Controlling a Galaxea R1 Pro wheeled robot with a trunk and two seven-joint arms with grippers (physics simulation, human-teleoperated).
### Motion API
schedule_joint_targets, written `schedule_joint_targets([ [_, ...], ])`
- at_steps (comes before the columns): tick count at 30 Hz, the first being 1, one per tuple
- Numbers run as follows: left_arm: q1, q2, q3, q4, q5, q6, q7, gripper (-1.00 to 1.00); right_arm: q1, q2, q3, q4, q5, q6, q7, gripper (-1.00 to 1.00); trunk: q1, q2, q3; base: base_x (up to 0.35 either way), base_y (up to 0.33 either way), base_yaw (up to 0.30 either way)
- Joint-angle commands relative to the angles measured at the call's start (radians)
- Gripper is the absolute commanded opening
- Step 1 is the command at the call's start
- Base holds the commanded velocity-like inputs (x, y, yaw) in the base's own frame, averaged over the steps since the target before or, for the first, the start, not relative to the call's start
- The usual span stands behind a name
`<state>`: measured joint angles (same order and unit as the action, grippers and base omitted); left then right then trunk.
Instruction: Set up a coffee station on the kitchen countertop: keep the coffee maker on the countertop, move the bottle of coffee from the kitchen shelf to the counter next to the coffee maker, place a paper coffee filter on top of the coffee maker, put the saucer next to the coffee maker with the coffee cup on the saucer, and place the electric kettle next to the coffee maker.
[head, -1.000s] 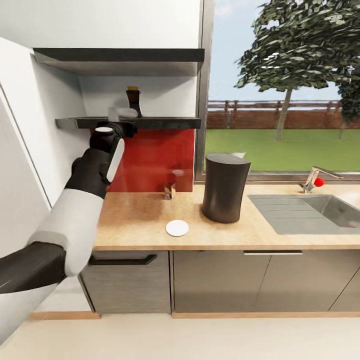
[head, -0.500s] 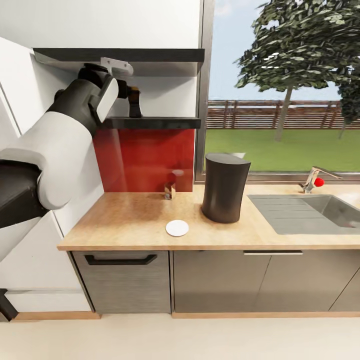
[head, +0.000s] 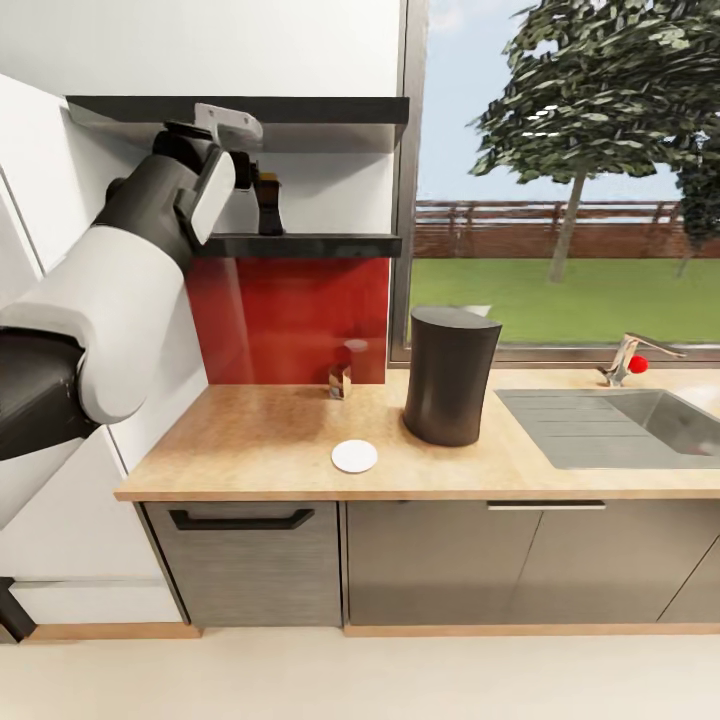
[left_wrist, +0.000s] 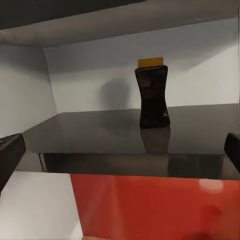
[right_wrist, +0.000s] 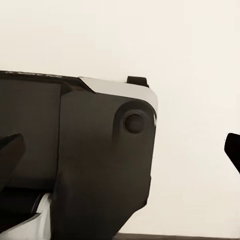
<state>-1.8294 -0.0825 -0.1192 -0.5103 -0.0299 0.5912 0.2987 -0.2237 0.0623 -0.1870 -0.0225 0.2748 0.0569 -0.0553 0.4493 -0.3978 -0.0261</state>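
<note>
At the left of the head view, the white-and-black left arm reaches up to the gap between the two dark wall shelves, and the left claw (head: 245, 170) sits at the front edge of the lower dark shelf (head: 300, 245), level with the dark, waisted bottle of coffee with an orange-brown cap (head: 267, 203). The bottle stands upright on that shelf, near the back wall. In the left wrist view the bottle of coffee (left_wrist: 153, 96) stands straight ahead on the glossy shelf surface, apart from the claw; the two dark fingertips (left_wrist: 10, 155) show at opposite edges of the frame, spread wide with nothing between them.

Below the shelf a red backsplash panel (head: 300, 320) runs down to the light wooden worktop (head: 260, 440). A small object with a glassy top (head: 341, 378) stands at the foot of the backsplash; what it is I cannot tell. A flat white round disc (head: 354, 456) lies near the worktop's front edge. Just to its right stands a tall dark grey cylindrical appliance with a pinched waist (head: 449, 375). Further right, a grey sink (head: 610, 425) is set into the worktop, with a metal tap with a red knob (head: 630, 360) behind it.

In the right wrist view, the right claw (right_wrist: 122, 150) has its dark fingertips at opposite edges of the frame, wide apart and holding nothing, facing a dark part of the robot's own body (right_wrist: 95, 165) against a pale wall.
</note>
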Motion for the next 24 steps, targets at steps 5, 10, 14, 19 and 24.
schedule_joint_targets([
  [5,0.001,0.001,-0.004,-0.023,-0.002,0.001,0.003,1.0,0.004,-0.009,-0.008,-0.002,0.011,0.006,-0.002,1.0,0.001,-0.002,-0.002,0.0,0.0,0.0],
  [10,0.015,0.007,-0.005,-0.025,-0.004,-0.002,0.003,1.0,0.007,-0.028,-0.008,-0.002,0.012,0.006,0.0,1.0,0.001,-0.002,-0.002,0.026,0.0,0.0],
  [14,0.027,0.01,-0.006,-0.026,-0.004,-0.019,0.003,1.0,0.008,-0.031,-0.008,-0.002,0.012,0.006,-0.001,1.0,0.001,-0.002,-0.002,0.194,0.0,0.0],
  [19,0.03,0.008,-0.006,-0.028,-0.004,-0.032,0.002,1.0,0.009,-0.034,-0.007,-0.002,0.012,0.006,-0.001,1.0,0.001,-0.002,-0.002,0.29,0.0,0.0],
  [24,0.03,0.007,-0.006,-0.028,-0.004,-0.033,0.002,1.0,0.011,-0.035,-0.006,-0.002,0.012,0.006,-0.001,1.0,0.001,-0.002,-0.002,0.295,0.0,0.0],
])
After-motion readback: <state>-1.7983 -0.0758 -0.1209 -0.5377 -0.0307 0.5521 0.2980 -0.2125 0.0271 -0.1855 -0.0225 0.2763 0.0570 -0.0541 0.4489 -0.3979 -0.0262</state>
